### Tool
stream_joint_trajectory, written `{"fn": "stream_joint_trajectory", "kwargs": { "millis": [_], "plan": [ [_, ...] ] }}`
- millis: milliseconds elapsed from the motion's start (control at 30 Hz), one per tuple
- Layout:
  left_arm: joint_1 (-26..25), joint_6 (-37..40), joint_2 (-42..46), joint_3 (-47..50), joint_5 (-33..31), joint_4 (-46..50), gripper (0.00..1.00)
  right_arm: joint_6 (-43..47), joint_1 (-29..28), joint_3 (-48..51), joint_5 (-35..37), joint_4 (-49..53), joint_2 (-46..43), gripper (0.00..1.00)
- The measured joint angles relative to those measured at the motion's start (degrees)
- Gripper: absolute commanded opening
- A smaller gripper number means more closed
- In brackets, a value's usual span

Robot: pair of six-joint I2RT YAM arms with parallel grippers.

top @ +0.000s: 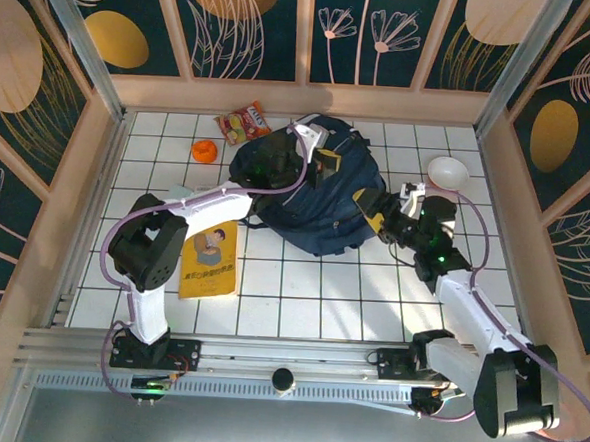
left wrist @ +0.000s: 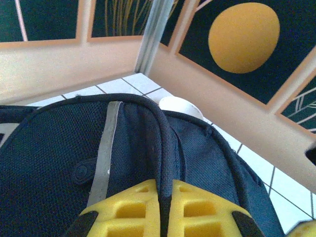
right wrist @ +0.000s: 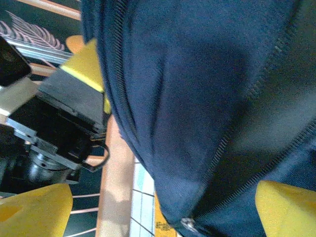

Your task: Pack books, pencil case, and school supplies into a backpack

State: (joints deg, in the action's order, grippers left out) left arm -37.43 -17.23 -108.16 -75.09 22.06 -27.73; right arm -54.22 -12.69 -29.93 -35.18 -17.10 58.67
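Right gripper [top: 374,212] is wide open at the right edge of the backpack [top: 315,217]. In its wrist view, dark fabric and a zip pull [right wrist: 186,223] lie between the two yellow fingers, but nothing is clamped. On the other side and closer to the bases, the book [top: 210,261] lies flat on the tiles, its long axis pointing away from the bases. It is to the near left of the backpack, well apart from both grippers, and just beside the left arm's lower link. So the left arm is the nearer one, but I judge it is not free.

Further away, the left gripper [left wrist: 163,210] is closed on a raised fabric rim at the top of the backpack. Whether the mouth of the backpack is open I cannot tell, because the left wrist and the folds cover it. Beyond stand a bowl [top: 448,172], a snack packet [top: 243,124] and an orange ball [top: 203,151].
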Motion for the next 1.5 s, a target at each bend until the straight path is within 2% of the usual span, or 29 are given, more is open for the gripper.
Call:
{"fn": "stream_joint_trajectory", "kwargs": {
  "millis": [133,233,433,500,567,600,667,733,867,1067,1267,1500],
  "plan": [
    [0.0,0.0,0.0,0.0,3.6,-0.2,0.00,-2.9,0.0,1.0,-1.0,-8.8,2.7,0.82],
    [0.0,0.0,0.0,0.0,6.0,-0.4,0.00,-3.5,-0.1,1.0,-1.0,-11.9,4.9,0.69],
    [0.0,0.5,0.0,0.0,9.0,-0.3,0.00,-4.1,-2.1,0.9,-0.4,-15.4,8.7,0.25],
    [0.0,1.2,0.1,0.0,8.7,0.2,0.12,-4.9,-3.7,0.9,1.3,-16.2,9.1,0.14],
    [0.0,2.0,0.5,-0.1,7.7,1.9,0.29,-5.5,-5.7,0.8,3.7,-16.5,9.1,0.08],
    [0.0,2.6,1.0,-0.2,6.9,2.8,0.34,-5.9,-6.8,0.7,5.3,-16.4,9.2,0.06],
    [-0.1,3.5,3.3,-0.2,5.3,4.9,0.35,-6.6,-8.8,0.7,8.1,-15.8,9.2,0.00],
    [-0.1,3.7,7.0,0.8,3.3,6.7,0.35,-6.6,-10.4,0.7,10.8,-15.5,9.3,0.00],
    [-0.2,3.1,19.9,8.3,-2.4,9.3,0.36,-6.6,-13.7,0.1,16.7,-14.7,9.4,0.00],
    [-3.3,-2.5,35.1,20.0,-12.5,16.3,0.35,-6.8,-17.9,-1.5,23.8,-13.5,9.4,0.00],
    [-7.6,-12.3,37.5,24.0,-16.6,27.7,0.32,-7.3,-21.6,-4.4,29.5,-10.9,9.5,0.00],
    [-9.5,-22.3,37.3,23.6,-17.0,35.8,0.33,-7.7,-25.6,-6.2,35.2,-9.0,9.7,0.00]
  ]
}}
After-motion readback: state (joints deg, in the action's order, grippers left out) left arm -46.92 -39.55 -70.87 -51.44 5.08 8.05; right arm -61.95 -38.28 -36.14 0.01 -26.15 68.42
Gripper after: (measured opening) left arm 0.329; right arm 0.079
